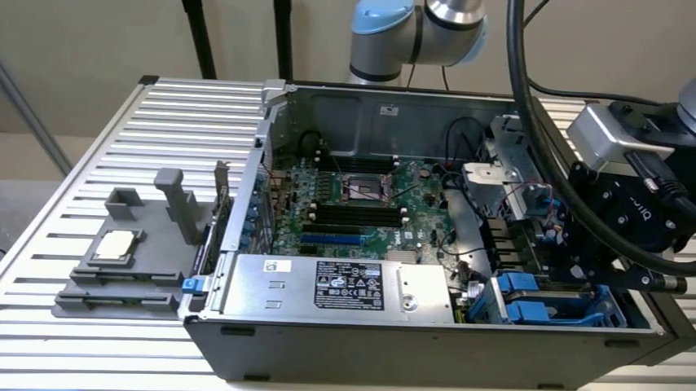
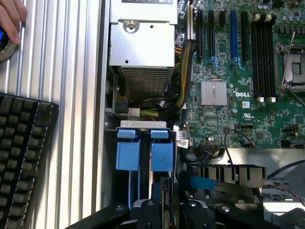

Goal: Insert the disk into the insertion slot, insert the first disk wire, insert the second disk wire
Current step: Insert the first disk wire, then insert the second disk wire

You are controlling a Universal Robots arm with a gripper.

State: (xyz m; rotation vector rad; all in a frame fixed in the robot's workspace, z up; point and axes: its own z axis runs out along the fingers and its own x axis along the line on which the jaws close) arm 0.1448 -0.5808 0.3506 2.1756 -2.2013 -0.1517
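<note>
The disk (image 2: 143, 155) is seen edge-on between the gripper's fingers, not yet seated in the insertion slot (image 1: 582, 314) beside the power-supply box (image 1: 337, 285). The gripper (image 2: 169, 207) is held just over the slot, and it is part open. A keyboard (image 2: 24, 143) and a hand (image 2: 12, 19), both cut off, are seen on the ribbed metal table (image 1: 109, 147).

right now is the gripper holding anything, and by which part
It cannot be told; the gripper hangs just above the insertion slot.
</note>
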